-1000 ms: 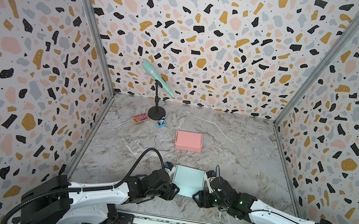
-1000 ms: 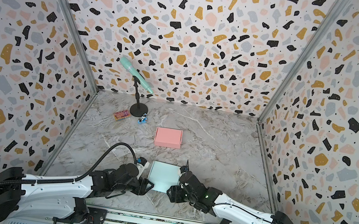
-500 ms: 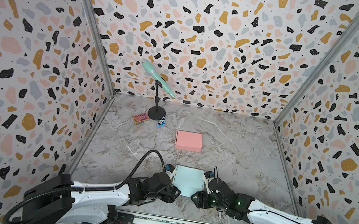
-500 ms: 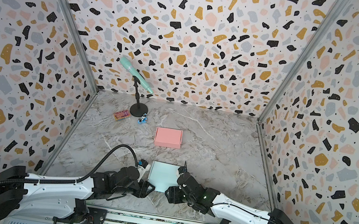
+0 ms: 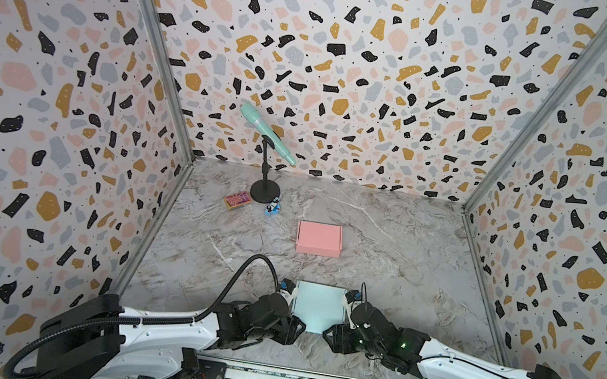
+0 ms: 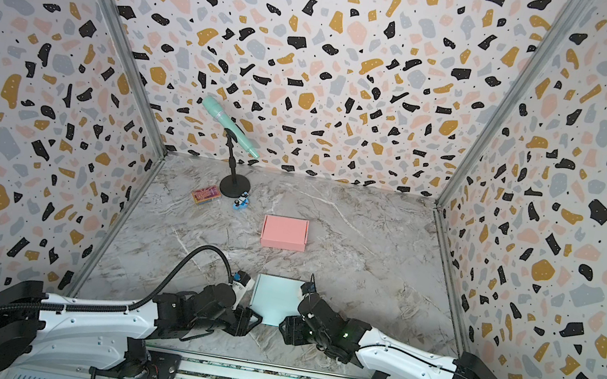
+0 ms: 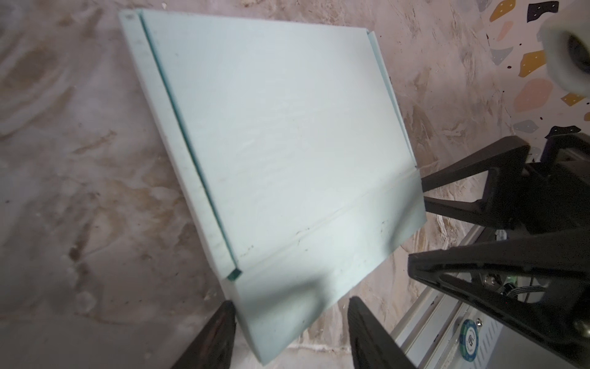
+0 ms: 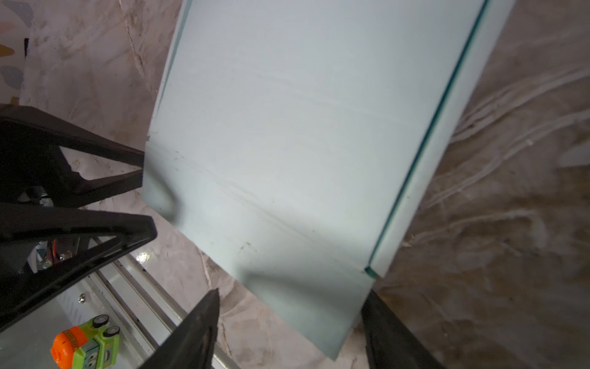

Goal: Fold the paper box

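The pale blue paper box lies on the counter, close to the near edge and in the middle, and a pink box sits farther back behind it. The left end effector is at the near left corner of the paper box, and the right end effector is at the near right corner. Both have their fingers spread wide, with a side edge of the near flap between them, not squeezed.
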